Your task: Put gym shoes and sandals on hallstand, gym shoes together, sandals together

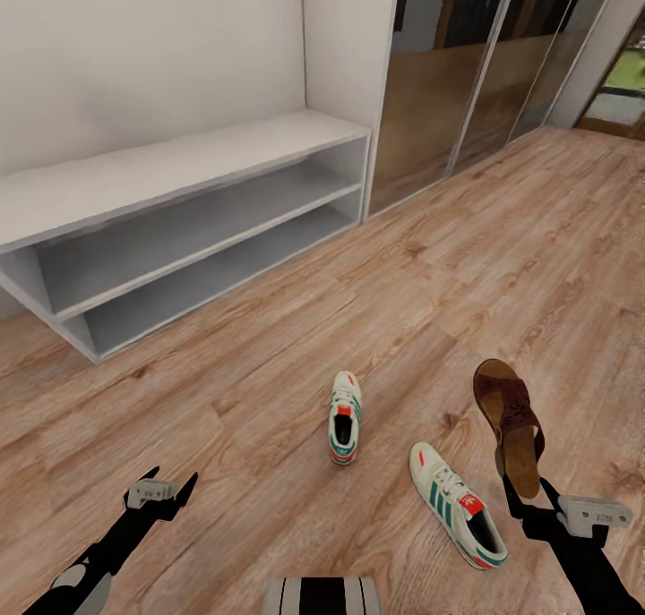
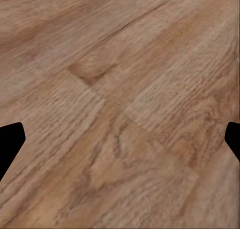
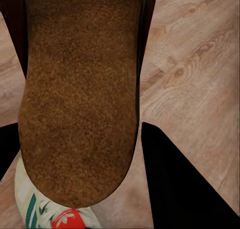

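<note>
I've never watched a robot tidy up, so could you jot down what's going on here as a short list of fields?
place: corridor with a wood floor
right gripper: shut on the heel of a brown sandal, lifted off the floor
left gripper: open, empty, above bare floor
sneakers: one mid-floor, another beside the right gripper, both on the floor
shoe rack: pale, top and two shelves bare

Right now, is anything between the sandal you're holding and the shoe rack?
Nothing visible. The right gripper holds the sandal; bare floor runs to the shoe rack, whose shelves look empty. The nearer sneaker lies low beside that route.
</note>
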